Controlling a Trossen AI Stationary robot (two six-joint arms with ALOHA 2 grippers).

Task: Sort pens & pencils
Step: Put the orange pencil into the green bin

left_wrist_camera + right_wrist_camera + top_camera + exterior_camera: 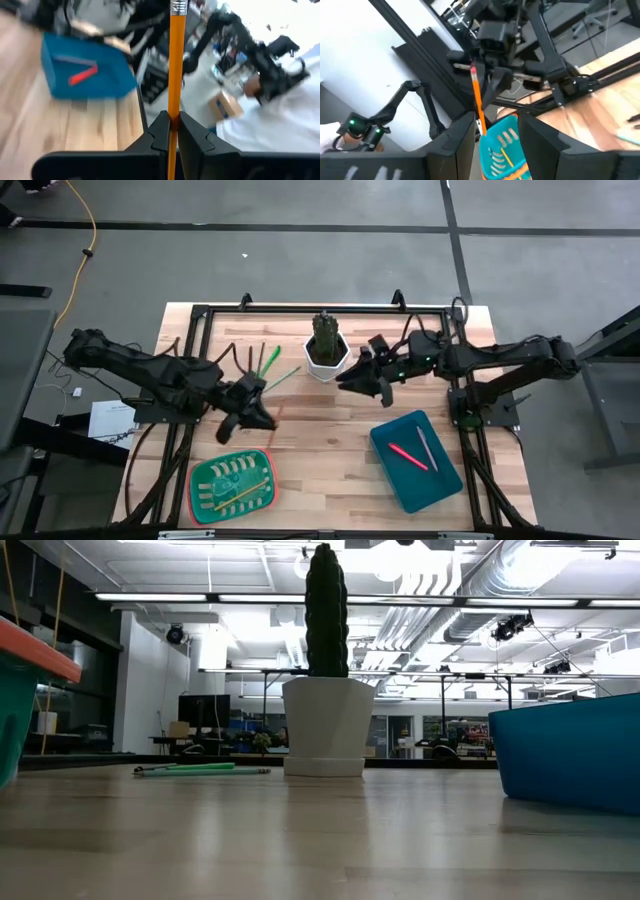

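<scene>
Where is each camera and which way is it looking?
High view: above the table, looking straight down; both arms show, plus the green basket and blue bin.
Low view: at table-top height, looking across at the cactus pot; no arm shows.
Left wrist view: on the left arm, looking past the left gripper pinching an orange pencil.
Right wrist view: on the right arm, looking between the right gripper and its open fingers towards the left arm.
Shared: both wrist views show that pencil.
</scene>
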